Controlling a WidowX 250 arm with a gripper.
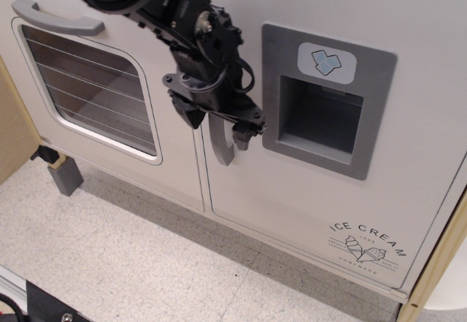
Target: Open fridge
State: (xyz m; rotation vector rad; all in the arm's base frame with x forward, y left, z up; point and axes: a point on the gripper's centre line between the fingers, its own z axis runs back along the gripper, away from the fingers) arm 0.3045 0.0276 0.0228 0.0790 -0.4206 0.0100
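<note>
The fridge door [306,205] is white and shut, with a grey ice-dispenser recess [321,117], a blue cube badge [326,62] and an "ICE CREAM" logo [367,245]. Its vertical grey handle [221,149] runs along the door's left edge; only the lower end shows below my black gripper [217,123]. The gripper is open. One finger [191,112] is left of the handle and the other [244,135] is right of it. I cannot tell whether the fingers touch the handle.
Left of the fridge is a second white door with a striped window [95,88] and a horizontal grey handle [55,19]. A grey block [66,176] stands on the speckled floor [131,263]. Wooden panels flank both sides [14,132] [438,263].
</note>
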